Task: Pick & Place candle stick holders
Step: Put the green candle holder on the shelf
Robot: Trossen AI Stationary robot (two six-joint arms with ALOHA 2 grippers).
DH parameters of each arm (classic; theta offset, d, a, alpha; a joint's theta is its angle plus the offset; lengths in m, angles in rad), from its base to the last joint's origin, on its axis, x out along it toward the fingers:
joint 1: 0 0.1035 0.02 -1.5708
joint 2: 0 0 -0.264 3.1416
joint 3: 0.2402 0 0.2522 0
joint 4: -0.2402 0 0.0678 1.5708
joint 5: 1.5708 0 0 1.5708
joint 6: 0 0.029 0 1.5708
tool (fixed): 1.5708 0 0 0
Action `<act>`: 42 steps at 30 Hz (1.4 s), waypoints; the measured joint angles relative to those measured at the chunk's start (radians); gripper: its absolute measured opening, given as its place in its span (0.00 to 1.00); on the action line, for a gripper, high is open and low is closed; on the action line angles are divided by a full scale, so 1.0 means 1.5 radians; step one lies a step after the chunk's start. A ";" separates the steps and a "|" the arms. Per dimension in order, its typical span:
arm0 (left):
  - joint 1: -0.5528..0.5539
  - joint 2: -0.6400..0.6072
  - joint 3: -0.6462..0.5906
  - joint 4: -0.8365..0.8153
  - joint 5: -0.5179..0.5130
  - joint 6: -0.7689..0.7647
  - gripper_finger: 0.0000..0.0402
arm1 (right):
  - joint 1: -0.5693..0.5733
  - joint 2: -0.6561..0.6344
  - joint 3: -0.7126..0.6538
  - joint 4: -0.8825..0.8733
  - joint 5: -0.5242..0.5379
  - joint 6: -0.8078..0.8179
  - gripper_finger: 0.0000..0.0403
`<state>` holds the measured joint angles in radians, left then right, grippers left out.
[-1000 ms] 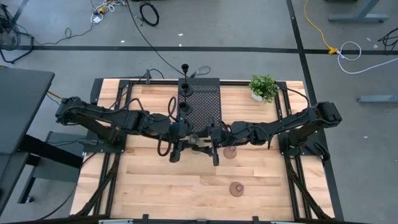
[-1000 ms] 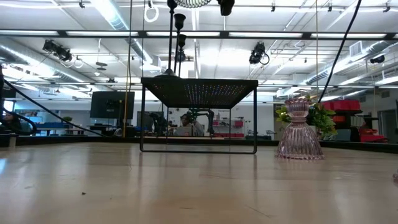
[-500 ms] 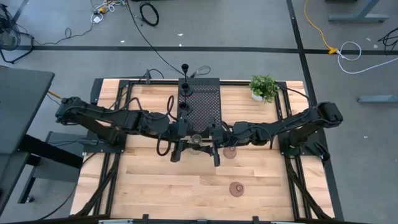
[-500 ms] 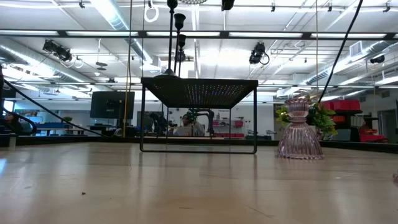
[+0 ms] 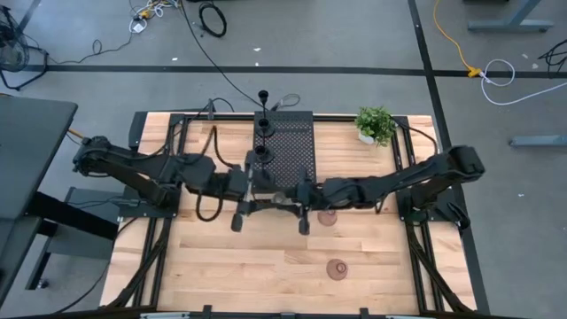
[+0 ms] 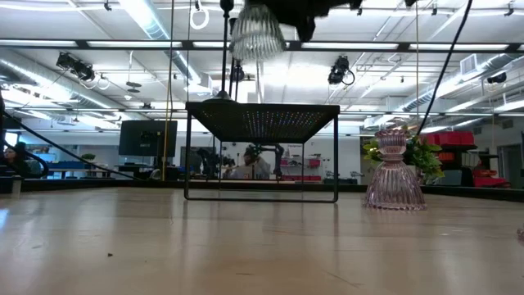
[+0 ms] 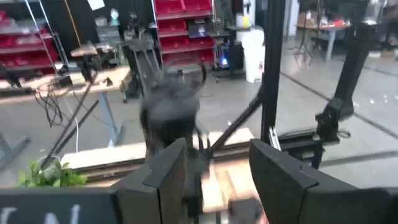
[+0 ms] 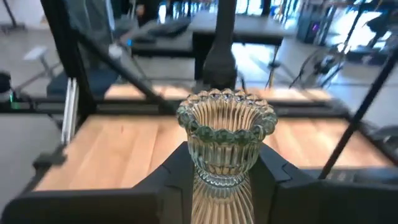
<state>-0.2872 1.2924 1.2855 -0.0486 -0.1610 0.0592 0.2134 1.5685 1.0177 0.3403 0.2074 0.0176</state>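
Observation:
A clear ribbed glass candle stick holder [image 8: 225, 134] with a beaded cup rim hangs high over the table's middle [image 5: 277, 198], near the black perforated block [image 5: 285, 151]. My right gripper [image 8: 217, 186] is shut on it; in the low view its flared foot [image 6: 256, 31] shows below the dark fingers. My left gripper [image 7: 217, 180] stands open just left of it [image 5: 260, 197], with nothing between its fingers. Three black thin-stemmed holders [image 5: 263, 124] stand along the block's left side. Two reddish-brown holders [image 5: 329, 215] [image 5: 337, 268] rest on their bases on the wood. My right gripper pinches the holder's narrow ribbed waist [image 8: 217, 177] just under the cup, between its two fingers. The fingers come about level from the table's right side. The holder stands upright in the hold, cup up and foot below, lifted clear of the table.
A small potted plant [image 5: 376, 124] stands at the far right. The black block [image 6: 262, 121] is raised on thin legs. The nearer reddish-brown holder [image 6: 395, 170] stands right of it in the low view. Bare wood lies along the near edge [image 5: 248, 266].
My left arm has risen a little, away from the glass holder, which stays with my right gripper. In the low view the holder's foot has come down into the picture from the top edge.

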 joint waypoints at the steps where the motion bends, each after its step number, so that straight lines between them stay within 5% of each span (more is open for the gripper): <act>1: -0.004 -0.003 -0.002 -0.022 -0.001 0.000 0.43 | 0.000 -0.009 0.002 -0.002 0.010 0.000 0.22; 18: -0.052 -0.071 -0.004 -0.169 -0.076 -0.009 0.34 | -0.059 -0.106 0.004 -0.107 0.095 -0.051 0.22; 36: -0.051 -0.076 -0.004 -0.192 -0.077 -0.013 0.34 | -0.315 -0.102 0.003 -0.107 -0.081 -0.049 0.22; 42: -0.051 -0.076 -0.004 -0.193 -0.077 -0.012 0.34 | -0.394 -0.101 -0.083 0.043 -0.154 0.000 0.22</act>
<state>-0.3641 1.1790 1.2793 -0.3378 -0.2770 0.0406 -0.3774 1.4170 0.8936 0.4046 -0.0242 0.0177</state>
